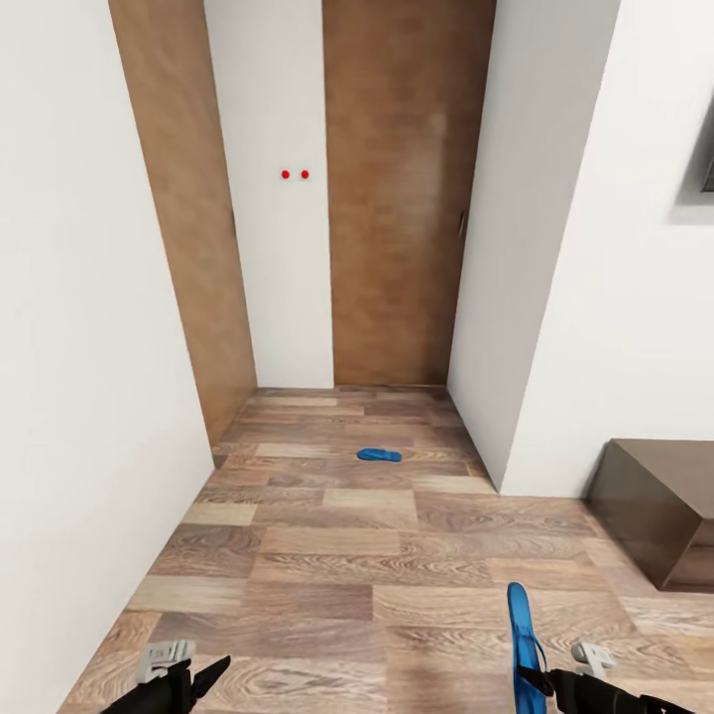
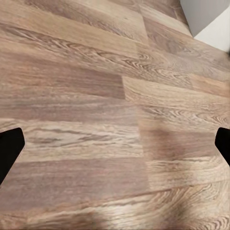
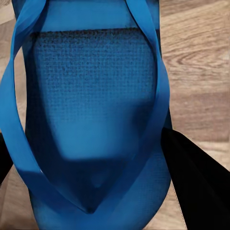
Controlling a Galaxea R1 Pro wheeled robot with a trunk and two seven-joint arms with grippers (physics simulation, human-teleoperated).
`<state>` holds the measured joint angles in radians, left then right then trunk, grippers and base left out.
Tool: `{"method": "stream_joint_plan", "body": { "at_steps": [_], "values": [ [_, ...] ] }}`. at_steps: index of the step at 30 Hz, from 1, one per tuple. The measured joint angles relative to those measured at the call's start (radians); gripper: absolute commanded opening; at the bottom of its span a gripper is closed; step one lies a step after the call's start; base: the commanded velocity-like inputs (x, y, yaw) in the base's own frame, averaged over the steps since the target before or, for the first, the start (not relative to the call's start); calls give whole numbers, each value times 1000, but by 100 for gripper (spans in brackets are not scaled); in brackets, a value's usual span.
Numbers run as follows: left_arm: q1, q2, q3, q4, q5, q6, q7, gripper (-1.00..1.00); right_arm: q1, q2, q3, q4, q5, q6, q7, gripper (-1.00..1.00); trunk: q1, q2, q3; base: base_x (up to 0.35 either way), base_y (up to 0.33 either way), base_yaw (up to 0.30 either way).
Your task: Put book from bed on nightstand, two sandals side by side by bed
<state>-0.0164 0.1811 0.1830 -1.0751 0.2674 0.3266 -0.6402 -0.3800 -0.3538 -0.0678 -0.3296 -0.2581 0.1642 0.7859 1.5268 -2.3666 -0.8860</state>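
Observation:
One bright blue sandal (image 1: 379, 455) lies flat on the wood-plank floor (image 1: 327, 555), well ahead of me near the doors. The other sandal (image 1: 520, 635) hangs in my right gripper (image 1: 532, 680), heel pointing forward above the floor. Up close this sandal's (image 3: 96, 105) straps and textured sole sit between the black fingers (image 3: 194, 175) of the right gripper (image 3: 96, 165), which is shut on it. My left gripper (image 1: 210, 677) hovers low over bare floor. It (image 2: 115, 146) is open, with nothing between its fingertips (image 2: 9, 149). The book is out of view.
A narrow passage runs ahead between white walls (image 1: 89, 347) to a brown door (image 1: 407, 198) and a white panel with two red dots (image 1: 295, 175). A wall corner (image 1: 511, 327) juts in at the right. Low dark brown furniture (image 1: 654, 506) stands at the right edge.

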Motion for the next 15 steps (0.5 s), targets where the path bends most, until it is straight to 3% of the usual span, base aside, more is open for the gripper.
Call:
{"method": "stream_joint_plan", "body": {
  "at_steps": [15],
  "values": [
    [0, 0, 0, 0, 0, 0, 0, 100, 0, 1, 0, 0, 0, 0, 0, -100, 0, 0, 0, 329, 0, 0]
  ]
}}
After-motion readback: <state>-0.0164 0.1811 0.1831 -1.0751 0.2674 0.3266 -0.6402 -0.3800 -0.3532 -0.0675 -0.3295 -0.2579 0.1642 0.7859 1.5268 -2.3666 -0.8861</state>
